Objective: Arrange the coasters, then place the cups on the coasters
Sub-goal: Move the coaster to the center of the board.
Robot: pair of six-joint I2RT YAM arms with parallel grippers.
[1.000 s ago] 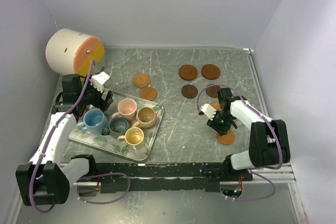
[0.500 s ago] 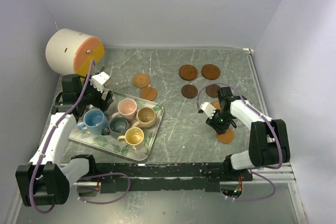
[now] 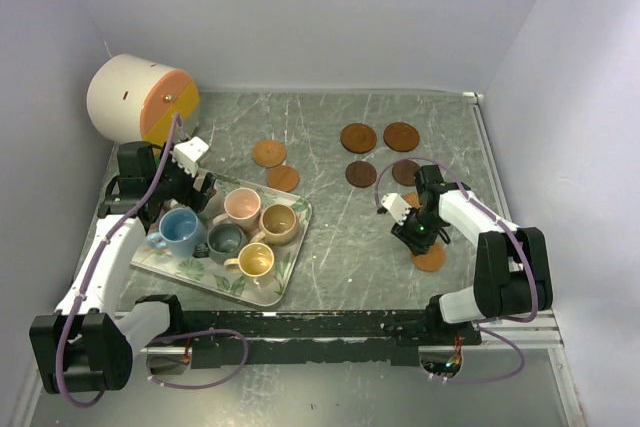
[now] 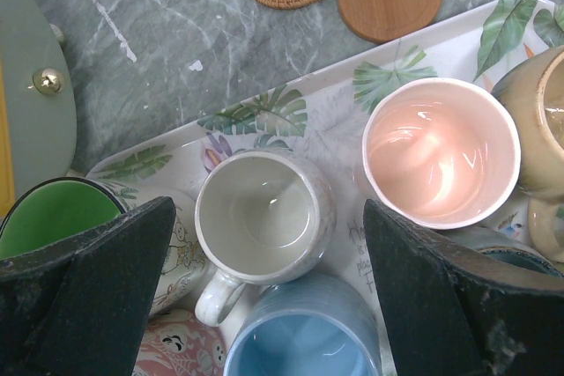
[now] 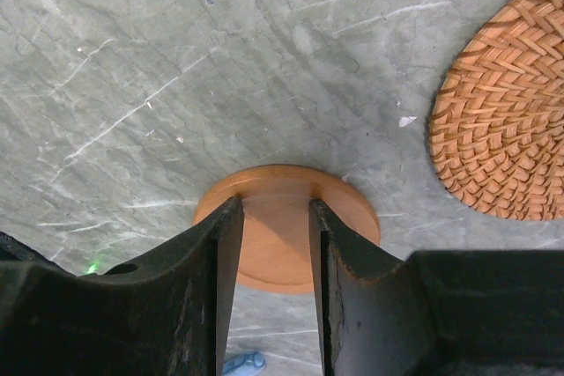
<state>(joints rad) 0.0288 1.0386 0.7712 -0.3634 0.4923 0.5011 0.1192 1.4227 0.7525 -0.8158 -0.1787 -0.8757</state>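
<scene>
My right gripper (image 5: 275, 204) stands partly open, its fingertips over the far part of a smooth wooden coaster (image 5: 275, 244) that lies flat on the table. Nothing is pinched between them. A woven coaster (image 5: 511, 103) lies to its right. From above, the right gripper (image 3: 417, 232) rests on an orange coaster (image 3: 430, 261). Several more coasters (image 3: 358, 137) lie toward the back. My left gripper (image 4: 269, 217) is wide open above the cream cup (image 4: 264, 213) and blue cup (image 4: 304, 336). The pink cup (image 4: 441, 151) and green cup (image 4: 48, 209) flank them.
The cups stand on a leaf-print tray (image 3: 272, 297) at the near left. A big white-and-orange cylinder (image 3: 140, 97) lies at the back left, just beyond the left arm. Walls close in the table on three sides.
The right gripper has crept slightly toward the far left, and the orange coaster under it has shifted a little with it. The left arm has not moved.
</scene>
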